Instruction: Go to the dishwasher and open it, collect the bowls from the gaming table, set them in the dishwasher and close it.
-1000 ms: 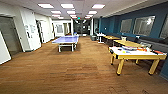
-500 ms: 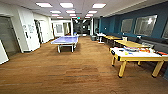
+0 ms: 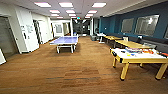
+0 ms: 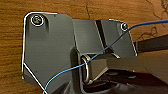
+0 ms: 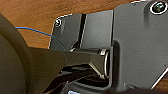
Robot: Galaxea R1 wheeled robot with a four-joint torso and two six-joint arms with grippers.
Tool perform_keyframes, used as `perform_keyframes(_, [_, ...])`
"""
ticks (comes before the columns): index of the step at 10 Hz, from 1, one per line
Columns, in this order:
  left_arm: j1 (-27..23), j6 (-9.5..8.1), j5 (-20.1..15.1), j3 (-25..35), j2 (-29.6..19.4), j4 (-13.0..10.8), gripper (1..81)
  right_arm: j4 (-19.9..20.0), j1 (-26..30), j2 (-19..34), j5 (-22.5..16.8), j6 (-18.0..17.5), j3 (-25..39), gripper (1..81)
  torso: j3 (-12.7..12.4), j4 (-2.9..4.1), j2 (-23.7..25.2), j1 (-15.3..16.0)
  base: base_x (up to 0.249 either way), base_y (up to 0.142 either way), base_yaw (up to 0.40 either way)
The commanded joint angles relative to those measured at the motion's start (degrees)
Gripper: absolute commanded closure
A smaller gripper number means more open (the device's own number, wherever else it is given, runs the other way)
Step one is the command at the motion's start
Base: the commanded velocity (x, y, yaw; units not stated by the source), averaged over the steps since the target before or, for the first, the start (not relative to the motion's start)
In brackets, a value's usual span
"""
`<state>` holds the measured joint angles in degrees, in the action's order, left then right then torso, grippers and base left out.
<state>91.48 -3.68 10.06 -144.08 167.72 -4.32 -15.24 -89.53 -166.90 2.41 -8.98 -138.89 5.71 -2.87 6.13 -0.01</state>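
Note:
The gaming table, white-topped on yellow legs, stands at the right of the room in the head view, a few steps ahead of me. Small coloured items lie on the far part of its top, too blurred to tell bowls among them. The dishwasher is out of view. Both wrist views look past my arms' dark plates onto brown floor, with a thin blue cable crossing the left one.
A blue table-tennis table stands mid-room ahead on the left. More yellow tables line the blue right wall. A white wall with doors runs along the left. Brown carpet stretches between them toward a far corridor.
The whole head picture has shifted a little; both tables sit slightly larger and nearer, so the camera has crept forward. Nothing in the room itself has moved.

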Motion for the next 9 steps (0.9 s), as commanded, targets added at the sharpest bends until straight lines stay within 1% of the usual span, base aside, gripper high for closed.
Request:
perform_keyframes(1, [-2.2,0.08,-2.7,0.5,-0.3,-0.3,1.0,-0.8,2.7,0.1,-2.3,0.1,0.6,1.0,0.0,0.0,0.0,0.0,0.241,0.0,0.0])
perform_keyframes(9, [-2.2,0.08,-2.7,0.5,0.0,-0.3,1.0,-1.5,2.5,-0.6,-2.3,0.1,-0.3,1.0,0.0,0.0,0.0,0.0,0.241,0.0,0.0])
